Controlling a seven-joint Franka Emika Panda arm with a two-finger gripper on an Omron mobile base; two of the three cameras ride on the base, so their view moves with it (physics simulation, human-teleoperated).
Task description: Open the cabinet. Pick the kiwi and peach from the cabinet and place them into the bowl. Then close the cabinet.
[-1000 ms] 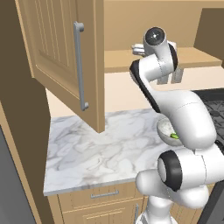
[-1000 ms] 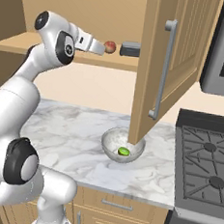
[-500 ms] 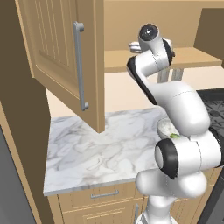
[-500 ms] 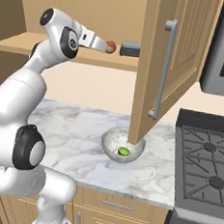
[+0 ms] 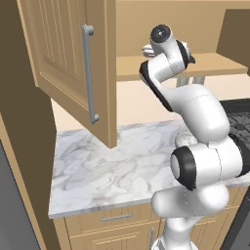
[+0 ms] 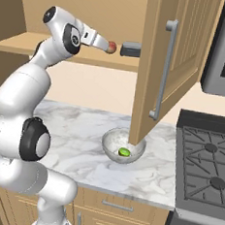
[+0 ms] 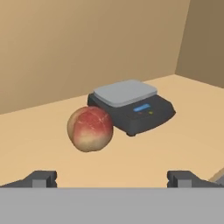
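Hand view puts the peach point(image 7: 90, 128) dead ahead on the cabinet point(image 6: 175, 67) shelf, just beside the kitchen scale point(image 7: 131, 106), my gripper point(image 7: 113, 178) spread wide and empty. Kiwi point(image 6: 124, 152) already sits in the bowl point(image 6: 113, 138); peach and door-closing remain.

Peach point(image 7: 90, 128) on cabinet point(image 6: 173, 66) shelf just beside kitchen scale point(image 7: 132, 107), kiwi point(image 6: 124, 152) in bowl point(image 6: 113, 140) on worktop point(image 6: 78, 132) below open door
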